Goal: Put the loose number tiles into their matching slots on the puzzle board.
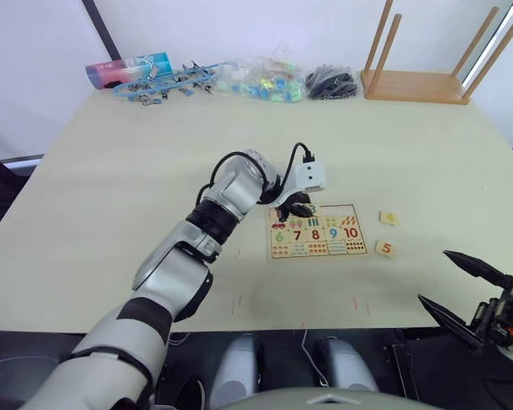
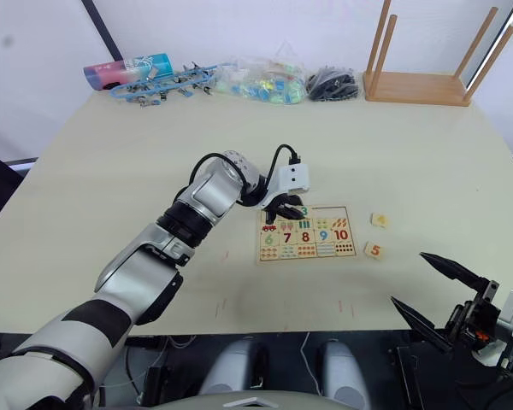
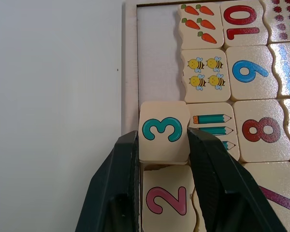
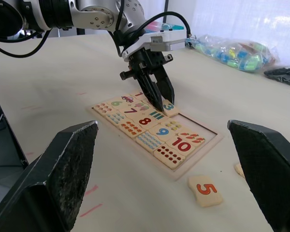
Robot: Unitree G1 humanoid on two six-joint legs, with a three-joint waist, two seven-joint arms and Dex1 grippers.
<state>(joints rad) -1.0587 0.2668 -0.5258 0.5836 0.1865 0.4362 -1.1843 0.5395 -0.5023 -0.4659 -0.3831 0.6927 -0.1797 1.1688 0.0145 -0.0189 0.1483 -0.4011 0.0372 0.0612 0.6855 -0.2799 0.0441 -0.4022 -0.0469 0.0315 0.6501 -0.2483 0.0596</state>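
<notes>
The puzzle board (image 1: 318, 257) lies on the table right of centre, its lower rows filled with tiles 6 to 10, pictures and dots. My left gripper (image 3: 163, 140) hangs over the board's upper row, shut on the green 3 tile (image 3: 163, 130). That tile sits just past the 2 tile (image 3: 166, 198), which lies in its slot. The matching slots (image 3: 157, 58) beyond the 3 are bare wood. To the right of the board, the loose 5 tile (image 1: 384, 248) and another loose tile (image 1: 388, 219) lie on the table. My right gripper (image 1: 432, 275) is open off the table's near right edge.
An upturned wooden stool (image 1: 415, 84) stands at the far right corner. Along the far edge lie a black bundle (image 1: 332, 82), a clear bag of coloured pieces (image 1: 261, 81), blue clips (image 1: 162, 83) and a pink-blue tube (image 1: 128, 68).
</notes>
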